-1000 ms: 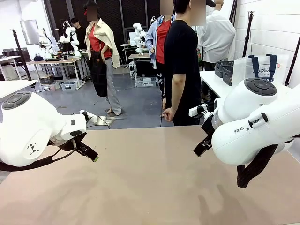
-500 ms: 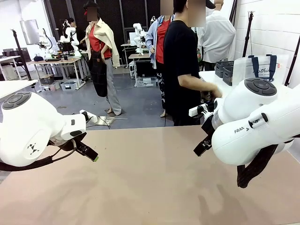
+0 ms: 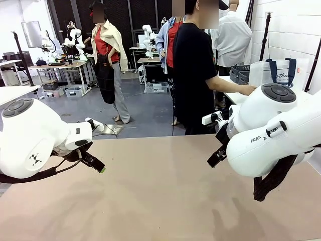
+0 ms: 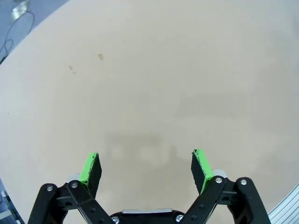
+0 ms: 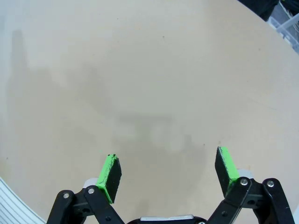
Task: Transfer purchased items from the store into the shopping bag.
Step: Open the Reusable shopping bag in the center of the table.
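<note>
The shopping bag (image 3: 279, 73), translucent with dark navy handles, stands on a white side table at the far right, behind my right arm. A person in black at the far side stretches a hand (image 3: 247, 90) toward it. The purchased items are out of view. In the front view my left gripper (image 3: 96, 164) hangs over the left of the beige table (image 3: 160, 201), and my right gripper (image 3: 215, 156) hangs over the right. The left wrist view shows the left gripper (image 4: 145, 163) open above bare tabletop. In the right wrist view the right gripper (image 5: 167, 168) is likewise open, with nothing between its green pads.
Dark mesh baskets (image 3: 239, 74) sit on the side table beside the bag. Other people stand behind the person in black. A grey floor lies past the table's far edge (image 3: 150, 137).
The person's arm has swung from hanging at the side out to the right, toward the side table and bag. Both arms have stayed still.
</note>
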Controlling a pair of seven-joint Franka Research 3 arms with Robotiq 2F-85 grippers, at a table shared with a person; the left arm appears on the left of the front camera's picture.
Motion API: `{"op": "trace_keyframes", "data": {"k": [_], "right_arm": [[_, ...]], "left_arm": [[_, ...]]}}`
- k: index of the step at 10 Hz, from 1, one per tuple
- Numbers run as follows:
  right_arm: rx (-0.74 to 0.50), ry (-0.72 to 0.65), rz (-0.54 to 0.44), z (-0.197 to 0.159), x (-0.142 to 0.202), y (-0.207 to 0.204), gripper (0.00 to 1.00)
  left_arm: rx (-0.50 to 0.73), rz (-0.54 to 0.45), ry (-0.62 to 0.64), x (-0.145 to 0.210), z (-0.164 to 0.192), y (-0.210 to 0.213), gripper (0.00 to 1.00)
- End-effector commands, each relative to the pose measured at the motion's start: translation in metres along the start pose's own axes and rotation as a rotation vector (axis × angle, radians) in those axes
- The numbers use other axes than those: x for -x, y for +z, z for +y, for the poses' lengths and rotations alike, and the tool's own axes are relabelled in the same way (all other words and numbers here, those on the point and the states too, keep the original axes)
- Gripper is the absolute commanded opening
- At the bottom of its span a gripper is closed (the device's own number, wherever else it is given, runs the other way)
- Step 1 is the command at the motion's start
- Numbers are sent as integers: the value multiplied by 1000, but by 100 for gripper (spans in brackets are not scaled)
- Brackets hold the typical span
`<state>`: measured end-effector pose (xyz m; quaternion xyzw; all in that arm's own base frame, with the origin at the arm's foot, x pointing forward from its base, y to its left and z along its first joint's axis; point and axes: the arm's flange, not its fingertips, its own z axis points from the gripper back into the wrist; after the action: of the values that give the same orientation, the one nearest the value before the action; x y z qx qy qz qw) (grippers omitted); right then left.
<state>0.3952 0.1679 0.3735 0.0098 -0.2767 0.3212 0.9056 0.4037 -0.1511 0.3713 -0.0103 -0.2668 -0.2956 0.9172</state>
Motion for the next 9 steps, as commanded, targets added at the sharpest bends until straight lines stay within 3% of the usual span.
{"op": "trace_keyframes", "data": {"k": [1,9], "right_arm": [[0,0,0,0,0,0,100],[0,0,0,0,0,0,100]], "left_arm": [[0,0,1,0,1,0,100],[0,0,1,0,1,0,100]]}}
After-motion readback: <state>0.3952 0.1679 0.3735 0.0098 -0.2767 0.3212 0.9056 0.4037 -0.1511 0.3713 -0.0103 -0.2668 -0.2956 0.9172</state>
